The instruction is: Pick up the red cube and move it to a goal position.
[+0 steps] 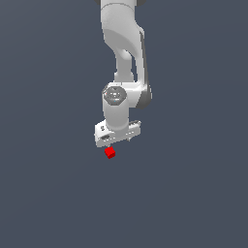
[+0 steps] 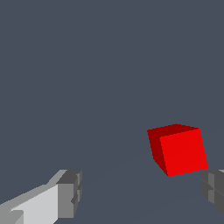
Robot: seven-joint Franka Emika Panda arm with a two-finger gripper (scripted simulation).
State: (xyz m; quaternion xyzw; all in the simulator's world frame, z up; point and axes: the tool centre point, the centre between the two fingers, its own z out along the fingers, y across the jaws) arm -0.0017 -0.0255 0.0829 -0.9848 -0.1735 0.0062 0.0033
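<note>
The red cube (image 1: 110, 153) is a tiny bright red block on the flat grey ground, just below the white hand in the exterior view. My gripper (image 1: 117, 141) points down, close above the cube and slightly toward the exterior view's right of it. In the wrist view the red cube (image 2: 178, 148) lies beyond the fingertips, nearer one grey finger pad (image 2: 213, 189) than the other (image 2: 69, 193). The gripper (image 2: 141, 192) is open and holds nothing. No goal marker shows.
Plain dark grey ground (image 1: 193, 193) fills both views. The white arm (image 1: 123, 48) reaches down from the top of the exterior view.
</note>
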